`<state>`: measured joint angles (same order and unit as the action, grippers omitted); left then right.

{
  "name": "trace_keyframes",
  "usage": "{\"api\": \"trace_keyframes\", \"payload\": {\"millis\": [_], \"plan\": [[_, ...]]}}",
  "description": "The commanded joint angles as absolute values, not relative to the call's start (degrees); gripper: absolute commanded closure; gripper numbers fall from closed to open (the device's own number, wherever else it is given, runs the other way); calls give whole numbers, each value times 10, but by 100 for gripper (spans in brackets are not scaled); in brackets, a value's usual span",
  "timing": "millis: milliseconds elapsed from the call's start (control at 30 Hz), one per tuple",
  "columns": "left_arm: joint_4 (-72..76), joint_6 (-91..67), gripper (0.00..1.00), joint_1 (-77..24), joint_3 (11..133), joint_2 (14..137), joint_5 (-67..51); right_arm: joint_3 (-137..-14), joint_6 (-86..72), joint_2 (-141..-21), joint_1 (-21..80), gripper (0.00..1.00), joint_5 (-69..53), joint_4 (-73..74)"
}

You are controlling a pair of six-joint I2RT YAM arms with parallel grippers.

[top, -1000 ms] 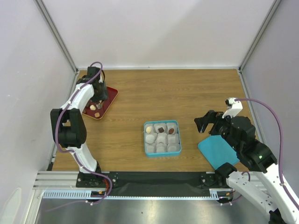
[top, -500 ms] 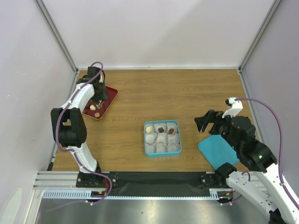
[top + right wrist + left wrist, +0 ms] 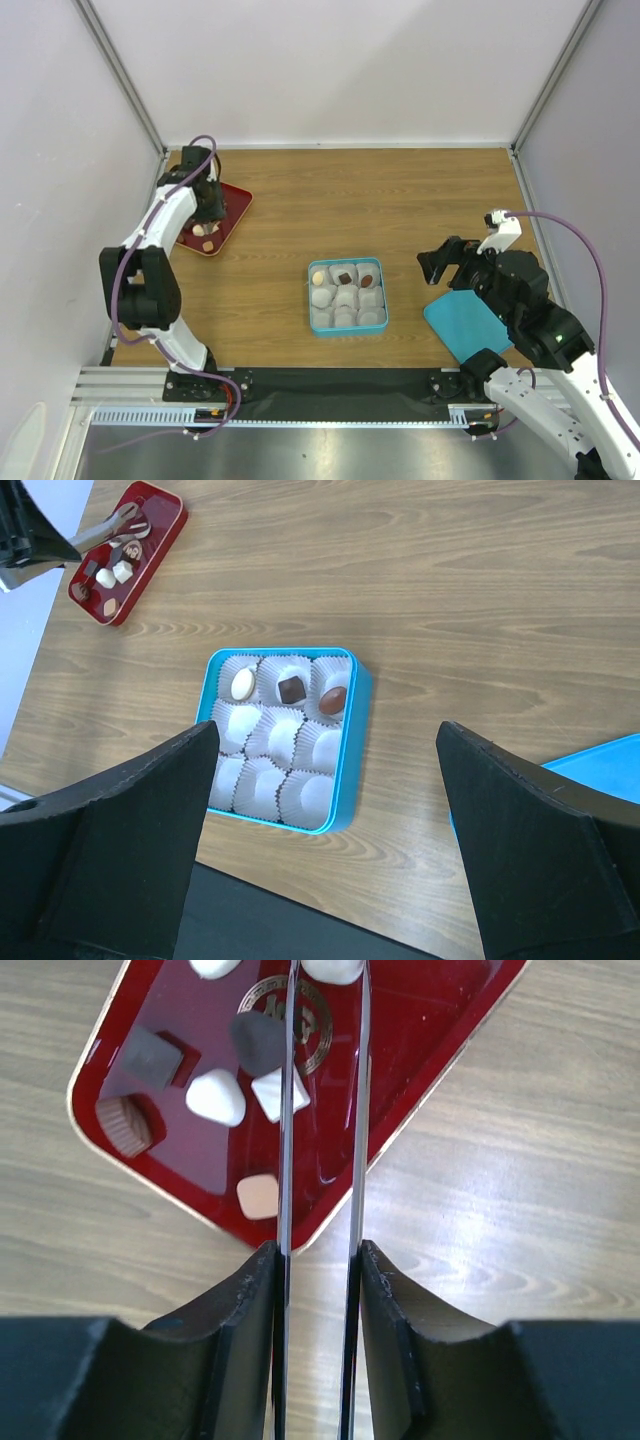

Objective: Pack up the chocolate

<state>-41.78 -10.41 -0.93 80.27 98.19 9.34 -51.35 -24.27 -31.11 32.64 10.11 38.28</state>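
Left wrist view: left gripper (image 3: pixel 318 1260) clamps the tongs (image 3: pixel 287 1110), whose blades ahead seemingly flank a white chocolate (image 3: pixel 332 968); squeeze slowly, keeping it centred.

Cropped at top edge: tips of tongs (image 3: pixel 288 1160) and a white chocolate (image 3: pixel 215 966). Half-hidden under right arm (image 3: pixel 520 295): blue lid (image 3: pixel 458 328).

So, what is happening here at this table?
The left gripper holds metal tongs over a red tray of loose chocolates at the far left. In the middle, a blue box of paper cups has three chocolates in its far row; the other six cups are empty. The right gripper hangs open beside the blue lid.
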Motion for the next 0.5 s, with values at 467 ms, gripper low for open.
{"api": "trace_keyframes", "payload": {"millis": [467], "plan": [[-461,-92,62,-61,778,850,85,-543,-243,-299,324,4,120,396]]}}
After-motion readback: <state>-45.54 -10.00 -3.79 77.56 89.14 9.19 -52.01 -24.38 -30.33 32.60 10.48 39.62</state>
